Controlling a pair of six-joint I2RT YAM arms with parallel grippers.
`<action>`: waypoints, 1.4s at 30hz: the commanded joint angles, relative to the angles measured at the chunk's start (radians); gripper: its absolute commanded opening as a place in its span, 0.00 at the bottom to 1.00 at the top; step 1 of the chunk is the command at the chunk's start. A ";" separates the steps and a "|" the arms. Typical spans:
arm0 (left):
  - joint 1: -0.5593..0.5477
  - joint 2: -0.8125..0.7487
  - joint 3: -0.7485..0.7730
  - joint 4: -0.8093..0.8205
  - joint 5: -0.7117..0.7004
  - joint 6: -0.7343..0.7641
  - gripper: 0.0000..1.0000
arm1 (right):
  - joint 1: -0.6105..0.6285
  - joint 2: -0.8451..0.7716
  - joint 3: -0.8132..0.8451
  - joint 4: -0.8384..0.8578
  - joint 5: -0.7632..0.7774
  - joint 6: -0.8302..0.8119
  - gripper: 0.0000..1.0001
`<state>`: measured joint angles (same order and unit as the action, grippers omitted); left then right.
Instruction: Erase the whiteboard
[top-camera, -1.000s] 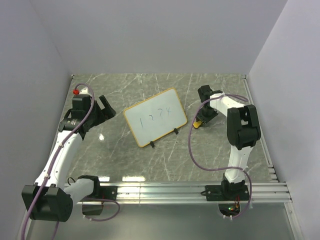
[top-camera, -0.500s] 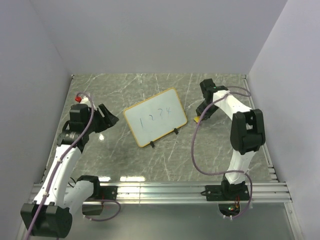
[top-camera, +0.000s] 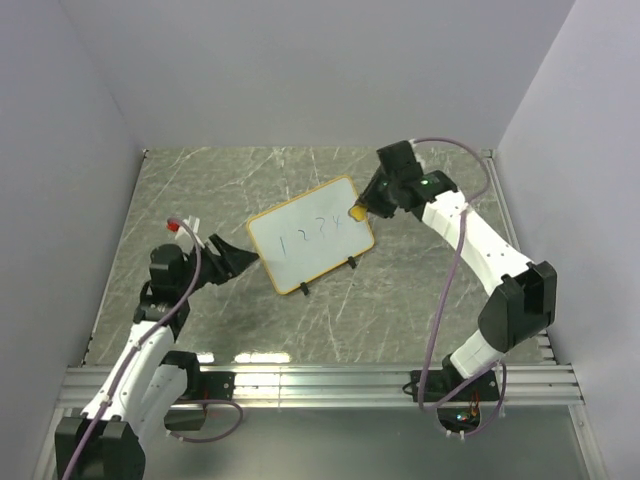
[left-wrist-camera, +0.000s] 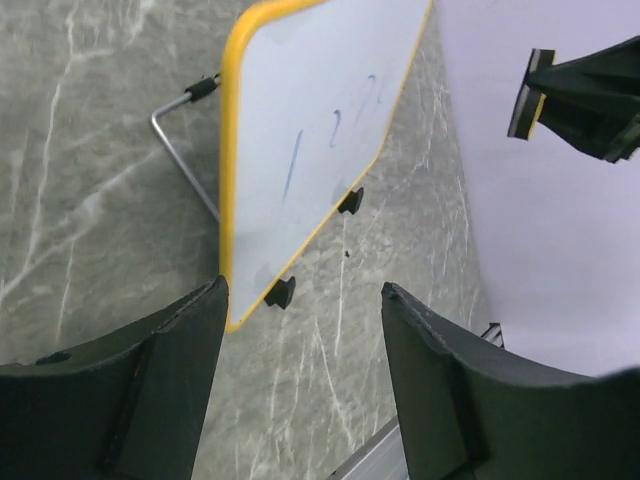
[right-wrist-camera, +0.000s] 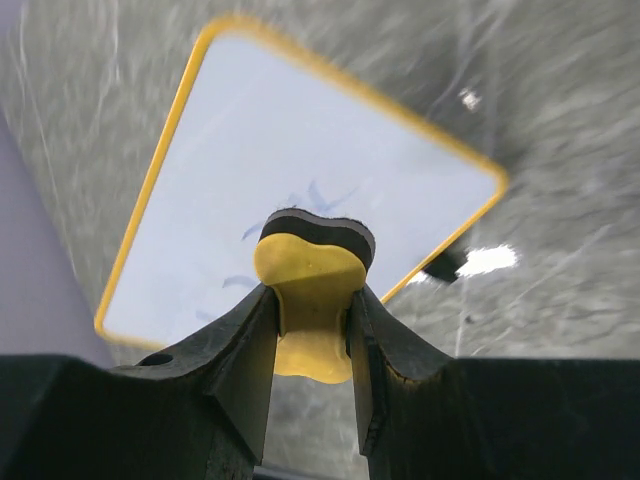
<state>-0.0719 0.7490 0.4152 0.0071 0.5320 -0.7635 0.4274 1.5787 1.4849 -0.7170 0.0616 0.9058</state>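
Note:
The whiteboard (top-camera: 310, 238), yellow-framed with dark handwritten digits (top-camera: 318, 232), stands tilted on two small black feet mid-table. My right gripper (top-camera: 362, 207) is shut on a yellow bone-shaped eraser (right-wrist-camera: 312, 270) with a black felt face and hovers by the board's upper right corner. In the right wrist view the board (right-wrist-camera: 300, 170) fills the space beyond the eraser. My left gripper (top-camera: 246, 258) is open at the board's left corner. In the left wrist view the board (left-wrist-camera: 320, 130) lies just beyond the left gripper (left-wrist-camera: 305, 300), its corner beside the left fingertip and only marble between the jaws.
A wire stand (left-wrist-camera: 180, 150) props the board from behind. A metal rail (top-camera: 320, 380) runs along the table's near edge, past both arm bases. Walls close in the left, back and right sides. The right arm with the eraser (left-wrist-camera: 522, 95) shows in the left wrist view.
The right arm swung left from the table beside the board, carrying the eraser over its upper right corner. The left arm came down to the board's left corner and its jaws narrowed.

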 joint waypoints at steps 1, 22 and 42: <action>-0.002 -0.025 -0.088 0.278 0.034 -0.092 0.69 | 0.062 0.006 0.018 0.050 -0.026 -0.034 0.00; -0.003 0.251 -0.372 1.127 -0.029 -0.062 0.60 | 0.274 0.214 0.290 0.013 -0.016 -0.081 0.00; -0.040 0.991 -0.204 1.858 0.165 -0.235 0.32 | 0.346 0.331 0.394 -0.047 0.012 -0.117 0.00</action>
<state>-0.0898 1.7100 0.1974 1.3445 0.6880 -1.0084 0.7486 1.8839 1.8137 -0.7376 0.0456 0.8127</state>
